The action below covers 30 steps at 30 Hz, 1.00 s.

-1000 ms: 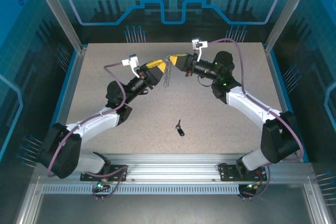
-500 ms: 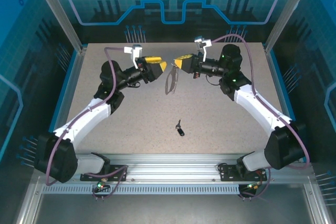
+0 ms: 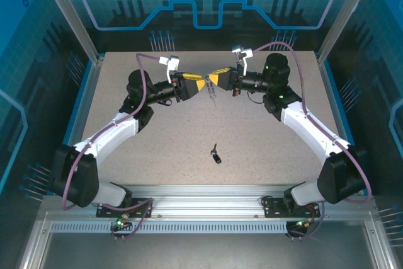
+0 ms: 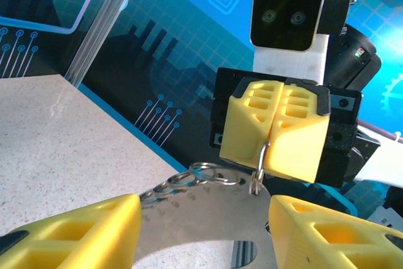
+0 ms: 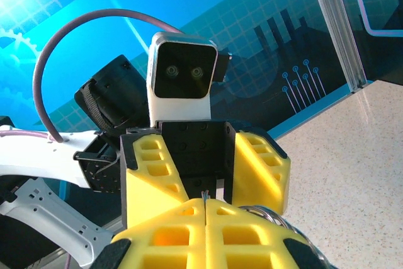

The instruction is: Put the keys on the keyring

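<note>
Meanwhile the right tool [image 3: 215, 80] gripped the keyring [image 3: 213, 95] tight, the left tool [image 3: 201, 85] half-open astride it. The key [image 3: 216, 154] lay on the table [image 3: 157, 155], well below the keyring.

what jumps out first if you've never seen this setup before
The two arms meet nose to nose above the far middle of the table. There the right hand is shut on the keyring, which dangles between the spread fingers of the left hand. Next comes the tiny black-headed key, lying alone on the table nearer the arm bases.
</note>
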{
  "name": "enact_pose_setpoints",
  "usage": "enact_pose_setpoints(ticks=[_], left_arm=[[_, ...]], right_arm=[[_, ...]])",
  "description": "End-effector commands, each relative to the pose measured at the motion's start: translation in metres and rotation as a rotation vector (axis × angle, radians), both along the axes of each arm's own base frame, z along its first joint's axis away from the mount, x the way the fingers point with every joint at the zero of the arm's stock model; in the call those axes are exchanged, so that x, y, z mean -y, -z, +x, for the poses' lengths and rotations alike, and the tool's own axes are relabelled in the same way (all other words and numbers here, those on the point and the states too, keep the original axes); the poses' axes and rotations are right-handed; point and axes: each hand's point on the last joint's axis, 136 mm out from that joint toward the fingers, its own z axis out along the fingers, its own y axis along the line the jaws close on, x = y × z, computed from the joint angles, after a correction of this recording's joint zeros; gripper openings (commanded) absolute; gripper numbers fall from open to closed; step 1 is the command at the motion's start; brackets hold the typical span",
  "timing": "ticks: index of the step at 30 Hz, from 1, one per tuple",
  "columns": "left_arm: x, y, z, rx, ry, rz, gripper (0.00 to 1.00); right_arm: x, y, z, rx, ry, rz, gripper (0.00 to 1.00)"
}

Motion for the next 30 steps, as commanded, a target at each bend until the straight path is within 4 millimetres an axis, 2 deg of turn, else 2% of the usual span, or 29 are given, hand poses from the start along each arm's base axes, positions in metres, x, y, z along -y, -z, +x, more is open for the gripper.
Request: enact_pose_setpoints(ticks=[1, 12, 23, 30], left_arm=[[-0.001, -0.017, -0.004, 0.052, 0.024, -0.043, 0.57], [0.002, -0.020, -0.001, 0.044, 0.036, -0.079, 0.56], [0.010, -0.018, -0.001, 0.035, 0.067, -0.102, 0.48], [0.014, -0.018, -0.002, 0.036, 0.081, -0.101, 0.41]], right_arm=[[0.004, -0.009, -0.008, 0.034, -0.008, 0.014, 0.00], [0.001, -0.006, -0.007, 0.027, -0.009, 0.019, 0.00], [-0.002, -0.006, -0.006, 0.025, -0.009, 0.020, 0.00], [-0.003, -0.006, -0.004, 0.023, -0.005, 0.020, 0.00]])
